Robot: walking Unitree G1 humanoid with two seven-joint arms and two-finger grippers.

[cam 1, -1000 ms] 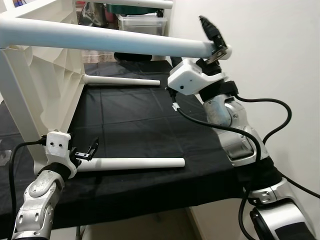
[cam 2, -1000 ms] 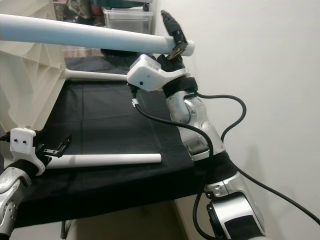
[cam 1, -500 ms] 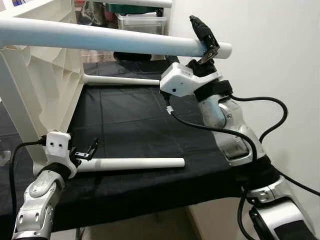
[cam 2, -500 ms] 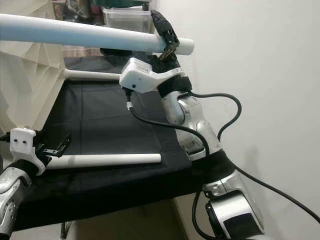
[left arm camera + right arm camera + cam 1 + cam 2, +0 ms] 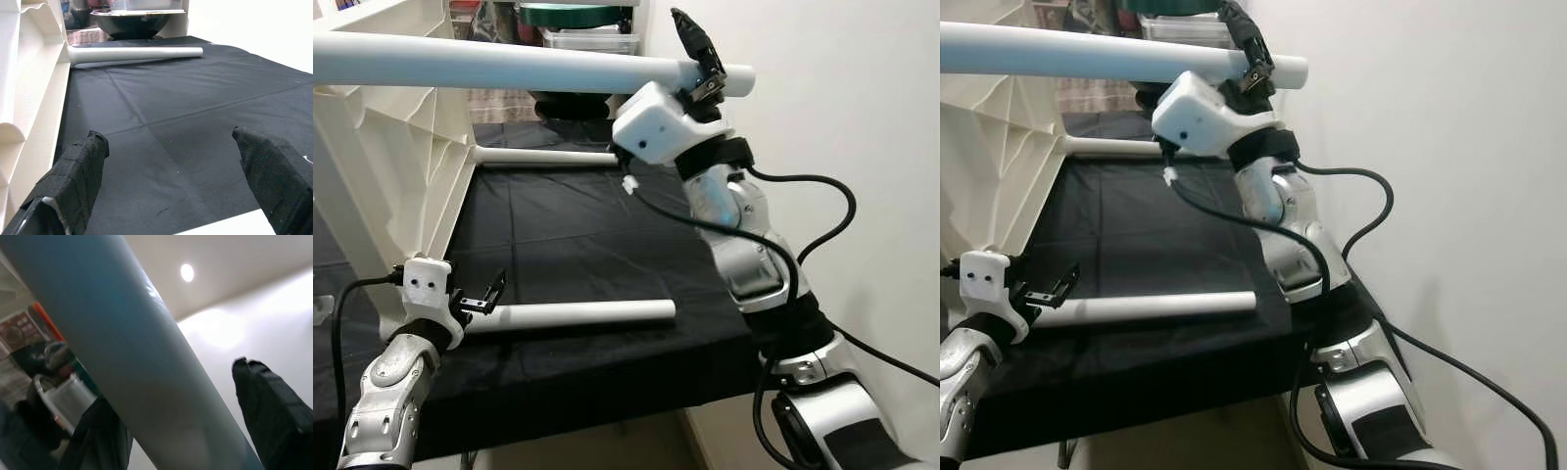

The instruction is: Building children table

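White raised leg in right gripper jaws, left gripper jaws agape beside attached leg

A lived-in room of a home, used for assembly; a table draped in black cloth stands against a plain white wall; beyond the raised right gripper sit clear plastic storage bins and a dark bowl with household clutter; a round ceiling light glows overhead.
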